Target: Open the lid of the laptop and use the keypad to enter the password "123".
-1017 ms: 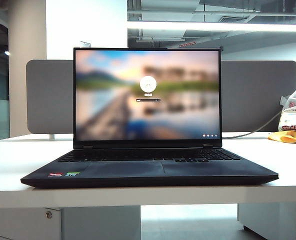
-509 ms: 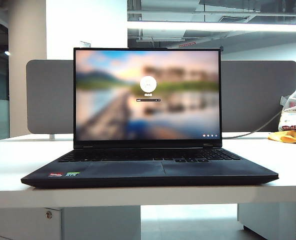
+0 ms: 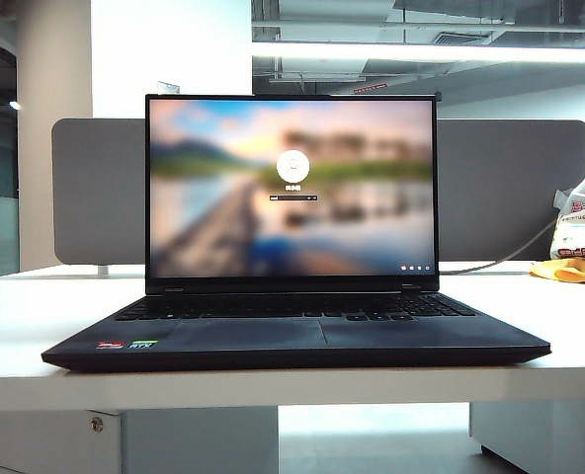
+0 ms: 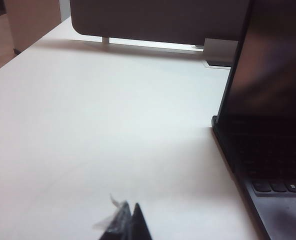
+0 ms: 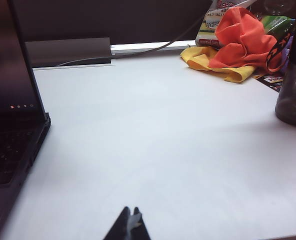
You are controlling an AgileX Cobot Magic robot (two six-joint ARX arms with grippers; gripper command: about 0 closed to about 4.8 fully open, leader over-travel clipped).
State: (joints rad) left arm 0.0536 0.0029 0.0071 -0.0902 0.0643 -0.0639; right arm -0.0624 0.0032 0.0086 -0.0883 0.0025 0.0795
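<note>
The blue-black laptop [image 3: 292, 341] stands on the white table [image 3: 26, 316] with its lid [image 3: 291, 188] raised upright, the screen lit with a blurred login picture. The keypad [image 3: 292, 308] shows as low black rows below the screen. Neither gripper appears in the exterior view. In the left wrist view my left gripper [image 4: 130, 206] hovers over bare table beside the laptop [image 4: 268, 155], tips together, empty. In the right wrist view my right gripper [image 5: 131, 209] sits over bare table on the laptop's [image 5: 10, 145] other side, shut on nothing.
A grey divider panel [image 3: 515, 188] stands behind the laptop. At the back right lie an orange and yellow cloth [image 5: 233, 45], a white printed bag [image 3: 579, 212] and a dark bottle [image 5: 293, 95]. A cable [image 3: 510, 252] runs along the divider.
</note>
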